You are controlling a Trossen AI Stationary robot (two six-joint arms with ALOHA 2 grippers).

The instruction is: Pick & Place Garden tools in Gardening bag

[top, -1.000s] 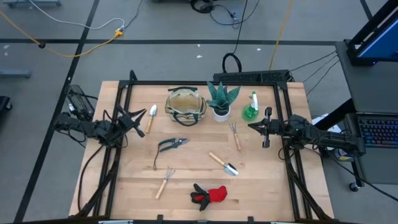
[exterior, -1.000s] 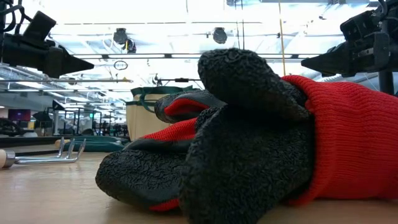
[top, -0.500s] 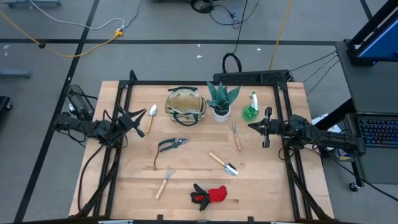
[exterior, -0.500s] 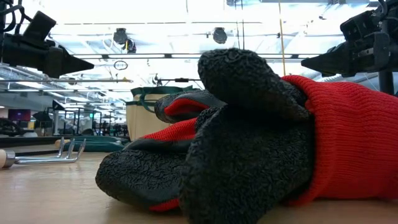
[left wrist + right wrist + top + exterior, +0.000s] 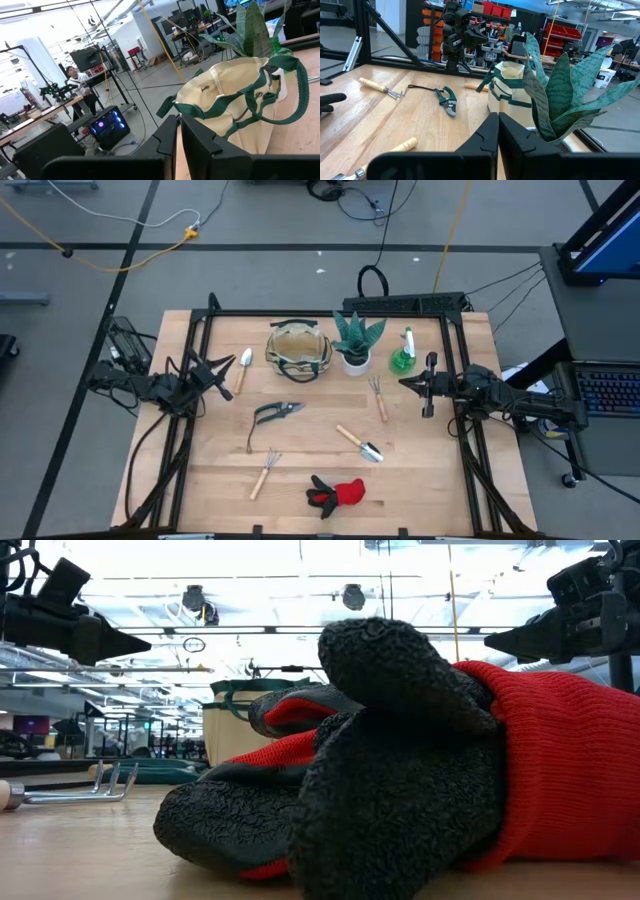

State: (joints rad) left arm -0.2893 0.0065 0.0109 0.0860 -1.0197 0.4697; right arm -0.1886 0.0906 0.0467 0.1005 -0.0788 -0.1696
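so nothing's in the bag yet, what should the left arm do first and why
Probably open the left gripper and lower it onto the small trowel just beside it. Its fingers are shut and empty, that trowel is the nearest tool, and the gardening bag sits right next to it. The right gripper waits shut at the table's right side.

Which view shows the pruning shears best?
The right wrist view: the pruning shears lie in plain sight on the table, handles and blades distinct. The high view shows the pruning shears whole but small. The low view shows them only partly, and the left wrist view does not show them.
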